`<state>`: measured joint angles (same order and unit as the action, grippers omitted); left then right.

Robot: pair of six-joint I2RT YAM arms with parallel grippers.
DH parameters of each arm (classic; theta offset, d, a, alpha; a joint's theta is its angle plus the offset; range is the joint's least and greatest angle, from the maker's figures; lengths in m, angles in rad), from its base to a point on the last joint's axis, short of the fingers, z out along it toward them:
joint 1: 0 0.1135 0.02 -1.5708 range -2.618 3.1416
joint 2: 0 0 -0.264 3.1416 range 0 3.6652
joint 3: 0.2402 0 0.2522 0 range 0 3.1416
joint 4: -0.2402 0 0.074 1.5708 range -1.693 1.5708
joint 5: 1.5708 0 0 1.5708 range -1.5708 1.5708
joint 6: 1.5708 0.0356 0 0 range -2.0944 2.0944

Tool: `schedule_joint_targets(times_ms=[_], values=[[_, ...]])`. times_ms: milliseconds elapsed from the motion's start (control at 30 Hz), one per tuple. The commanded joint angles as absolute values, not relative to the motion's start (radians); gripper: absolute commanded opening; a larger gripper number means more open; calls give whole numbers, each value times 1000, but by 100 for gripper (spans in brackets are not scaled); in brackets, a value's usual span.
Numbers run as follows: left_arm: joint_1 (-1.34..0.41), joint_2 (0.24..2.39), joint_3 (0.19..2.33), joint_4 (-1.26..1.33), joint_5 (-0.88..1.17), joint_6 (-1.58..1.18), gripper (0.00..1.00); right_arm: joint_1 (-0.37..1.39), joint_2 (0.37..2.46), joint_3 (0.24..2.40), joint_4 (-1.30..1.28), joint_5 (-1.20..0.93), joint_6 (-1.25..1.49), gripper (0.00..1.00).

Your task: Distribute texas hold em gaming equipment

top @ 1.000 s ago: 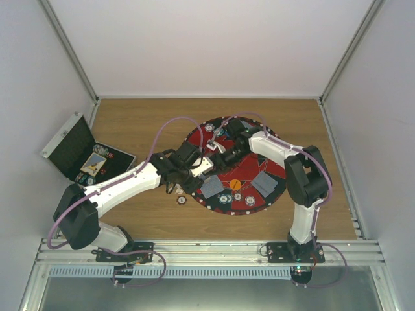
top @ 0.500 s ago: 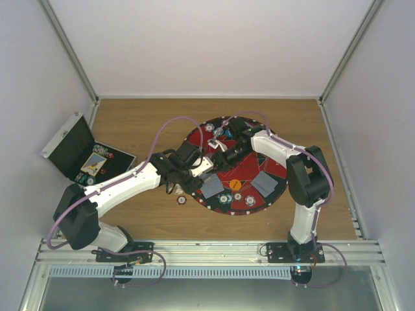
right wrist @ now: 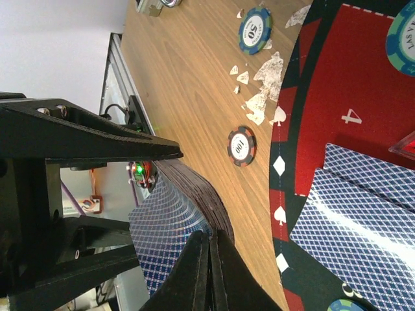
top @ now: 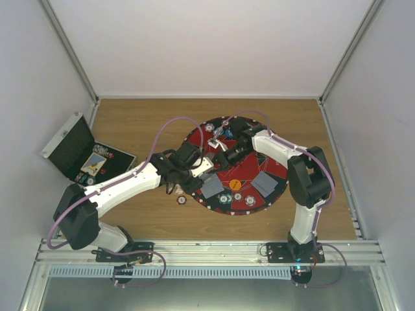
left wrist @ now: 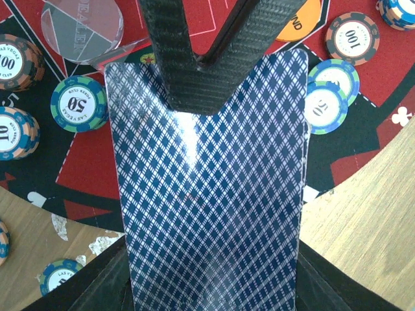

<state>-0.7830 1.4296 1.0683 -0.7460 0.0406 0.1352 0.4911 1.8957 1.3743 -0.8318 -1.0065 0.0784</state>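
Note:
My left gripper (left wrist: 211,288) grips a deck of blue-backed playing cards (left wrist: 207,194) and holds it over the left rim of the round mat (top: 259,170). In the top view the left gripper (top: 194,171) and right gripper (top: 217,155) meet there. The right gripper (right wrist: 211,254) is shut, its fingertips (left wrist: 194,78) pinched on the top card at the bowed deck's (right wrist: 194,188) far end. Two pairs of dealt cards (top: 213,186) (top: 264,183) lie face down on the mat. Poker chips (left wrist: 79,103) (left wrist: 331,97) (left wrist: 352,37) sit around them, next to an orange disc (top: 234,184).
An open black case (top: 84,155) with cards and chips stands at the left of the wooden table (top: 142,123). A dark chip (right wrist: 242,146) and a teal chip (right wrist: 255,29) lie on the wood beside the mat. A clear dealer disc (left wrist: 82,29) rests on the mat.
The right gripper's jaws have closed on the deck's far end. Both arms have hardly moved, and the left gripper keeps the deck.

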Motion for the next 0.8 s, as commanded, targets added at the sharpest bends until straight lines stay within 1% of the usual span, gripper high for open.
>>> schedule_joint_targets(times_ms=[0, 300, 467, 633, 767], values=[[-788, 1420, 1075, -714, 43, 144, 54, 464, 1861, 1364, -859, -959, 58, 1], [-788, 1420, 1075, -716, 42, 143, 54, 407, 1836, 1363, -889, -932, 36, 1], [-789, 1417, 1074, -718, 38, 142, 54, 335, 1809, 1353, -895, -878, 16, 0], [-788, 1408, 1069, -720, 25, 138, 54, 243, 1762, 1326, -824, -748, 49, 1], [-787, 1401, 1059, -715, 20, 134, 54, 224, 1713, 1301, -713, -606, 86, 1]])
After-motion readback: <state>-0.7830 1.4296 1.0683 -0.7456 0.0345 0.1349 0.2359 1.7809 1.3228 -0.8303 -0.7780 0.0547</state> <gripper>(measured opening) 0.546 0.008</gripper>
